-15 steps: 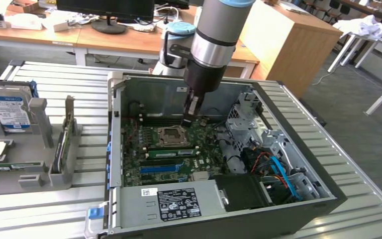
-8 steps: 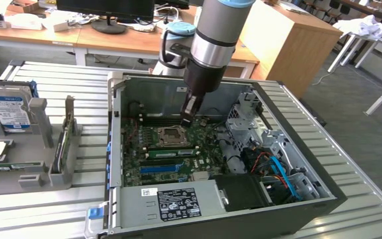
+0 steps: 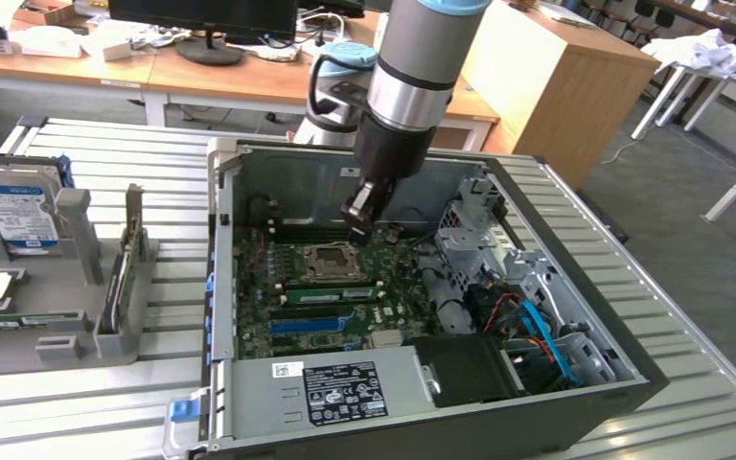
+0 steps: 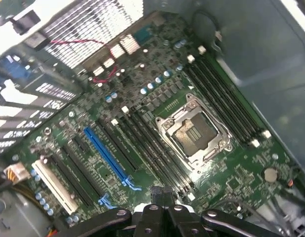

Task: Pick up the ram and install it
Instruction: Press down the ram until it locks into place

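Gripper (image 3: 357,226) closed, holding nothing I can see; hovering over board (image 4: 142,123); I'd risk clipping the socket (image 4: 194,131).

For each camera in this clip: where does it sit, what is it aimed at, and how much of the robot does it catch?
Exterior view: off the arm, raised, looking down into the open computer case; the arm reaches in, gripper over the motherboard.
Wrist view: on the wrist, looking at the motherboard; the gripper shows at the frame's edge, shut.
Shared: the CPU socket and the blue slot.
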Available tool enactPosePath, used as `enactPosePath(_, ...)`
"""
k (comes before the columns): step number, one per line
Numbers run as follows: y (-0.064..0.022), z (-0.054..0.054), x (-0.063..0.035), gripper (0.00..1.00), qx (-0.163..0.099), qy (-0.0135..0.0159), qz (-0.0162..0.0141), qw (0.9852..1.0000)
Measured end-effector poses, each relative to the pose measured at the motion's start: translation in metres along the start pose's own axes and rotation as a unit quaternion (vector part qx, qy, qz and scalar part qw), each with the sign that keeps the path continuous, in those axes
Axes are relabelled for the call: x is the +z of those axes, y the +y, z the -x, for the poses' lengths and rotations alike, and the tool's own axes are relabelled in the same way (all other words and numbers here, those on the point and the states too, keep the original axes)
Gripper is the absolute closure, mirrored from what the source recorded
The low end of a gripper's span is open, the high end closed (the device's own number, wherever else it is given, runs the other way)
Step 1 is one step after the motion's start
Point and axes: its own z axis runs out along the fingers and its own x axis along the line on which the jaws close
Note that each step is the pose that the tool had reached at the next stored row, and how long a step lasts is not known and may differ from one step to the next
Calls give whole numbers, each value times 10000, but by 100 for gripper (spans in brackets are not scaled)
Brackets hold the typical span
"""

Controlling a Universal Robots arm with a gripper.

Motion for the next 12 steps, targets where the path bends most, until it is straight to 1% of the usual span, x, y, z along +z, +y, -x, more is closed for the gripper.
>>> enactPosePath(3, 0, 0, 0, 89, 264, -11, -5, 9996)
enactPosePath(6, 0, 0, 1, 89, 541, -22, -9, 9985)
enactPosePath(9, 0, 0, 2, 89, 810, -34, -14, 9967)
enactPosePath(12, 0, 0, 3, 89, 1084, -45, -19, 9941)
